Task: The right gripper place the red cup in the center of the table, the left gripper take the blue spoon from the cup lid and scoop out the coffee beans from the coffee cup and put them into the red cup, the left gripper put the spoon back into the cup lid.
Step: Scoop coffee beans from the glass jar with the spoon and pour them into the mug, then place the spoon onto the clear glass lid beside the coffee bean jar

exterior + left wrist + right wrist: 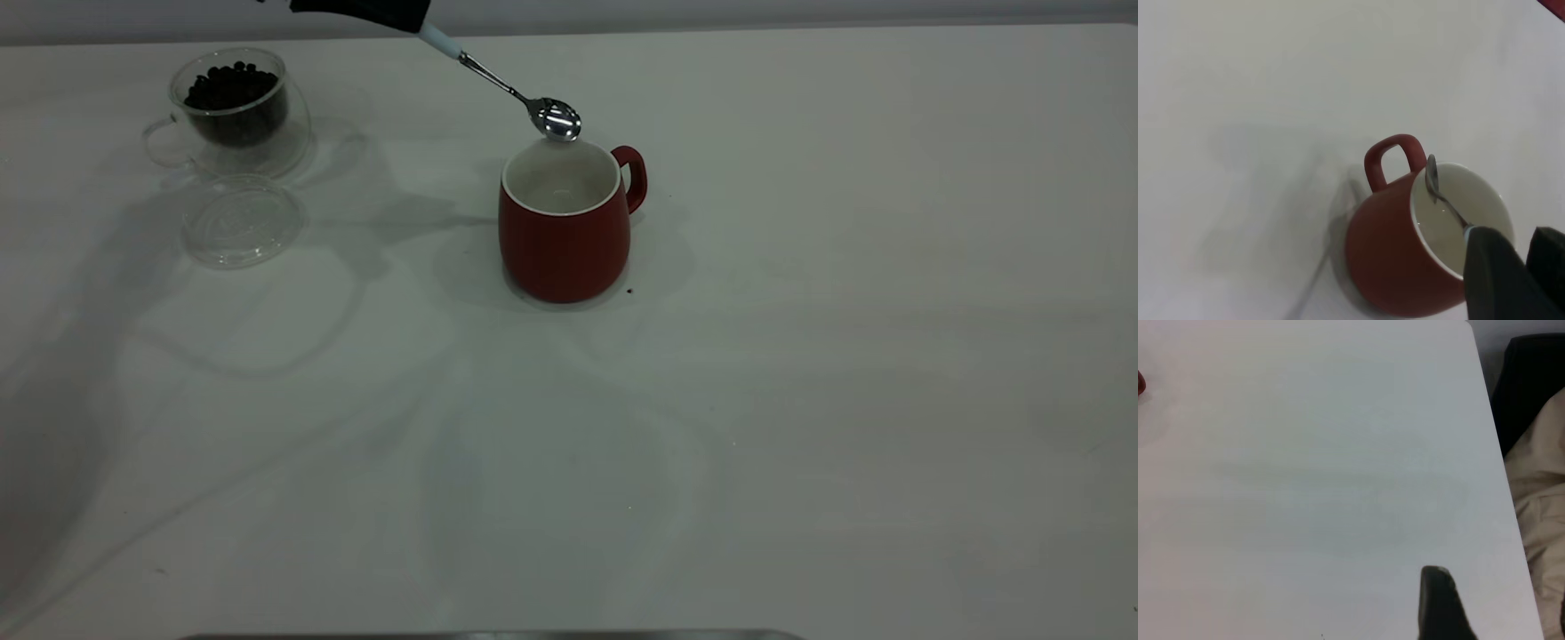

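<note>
The left pincer [391, 13] is seen only at the top edge of the exterior view, as a dark tip reaching in from the upper left. It is clamped on the pale handle of the blue spoon [511, 89], which is held out slanting downward. In the left wrist view, two dark fingers [1495, 277] are seen closed together. Of the right pincer, only one dark fingertip [1438, 603] is seen, raised above the bench [1305, 487].
</note>
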Controlling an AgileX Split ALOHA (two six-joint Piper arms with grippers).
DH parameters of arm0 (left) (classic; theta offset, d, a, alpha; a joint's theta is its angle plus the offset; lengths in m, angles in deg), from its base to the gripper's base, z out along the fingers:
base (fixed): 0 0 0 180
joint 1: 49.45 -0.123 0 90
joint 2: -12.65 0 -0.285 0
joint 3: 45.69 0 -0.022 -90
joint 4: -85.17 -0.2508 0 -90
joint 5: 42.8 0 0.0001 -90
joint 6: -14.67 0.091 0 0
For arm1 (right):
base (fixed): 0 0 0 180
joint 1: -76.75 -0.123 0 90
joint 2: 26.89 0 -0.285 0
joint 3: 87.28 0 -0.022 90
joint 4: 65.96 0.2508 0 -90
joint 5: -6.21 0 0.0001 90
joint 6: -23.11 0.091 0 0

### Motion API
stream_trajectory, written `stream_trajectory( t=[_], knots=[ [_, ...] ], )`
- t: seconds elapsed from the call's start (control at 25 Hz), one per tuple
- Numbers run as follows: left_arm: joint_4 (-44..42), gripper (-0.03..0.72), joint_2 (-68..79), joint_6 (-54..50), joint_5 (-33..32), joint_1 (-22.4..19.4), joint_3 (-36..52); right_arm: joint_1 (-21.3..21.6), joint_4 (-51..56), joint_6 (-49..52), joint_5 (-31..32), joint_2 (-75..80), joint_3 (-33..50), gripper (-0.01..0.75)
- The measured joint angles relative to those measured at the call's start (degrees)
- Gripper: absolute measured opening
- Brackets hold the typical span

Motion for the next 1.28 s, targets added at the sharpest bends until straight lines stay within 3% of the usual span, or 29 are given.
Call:
stream_trajectory(
  t=[0.2, 0.4, 0.76, 1.08, 1.28],
  knots=[
    [0.0, 0.126, -1.87, -5.75, -0.77, -5.18, 0.0, 0.0, 0.0, 0.0, 0.0, 0.0, 0.0, 0.457],
    [-2.01, 0.126, -5.89, -14.6, -6.69, -13.14, 0.0, 0.0, 0.0, 0.0, 0.0, 0.0, 0.0, 0.457],
    [-22.78, 0.126, -7.99, -33.97, -8.96, -26.31, 0.28, 0.0, 0.0, 0.0, 0.0, 0.0, 0.0, 0.457],
    [-20.52, 0.126, -7.99, -35.37, 0.74, -27.42, 6.62, 0.0, 0.0, 0.0, 0.0, 0.0, 0.0, 0.457],
    [-12.03, 0.126, -7.99, -29.93, 5.9, -27.41, 11.51, 0.0, 0.0, 0.0, 0.0, 0.0, 0.0, 0.457]
  ],
)
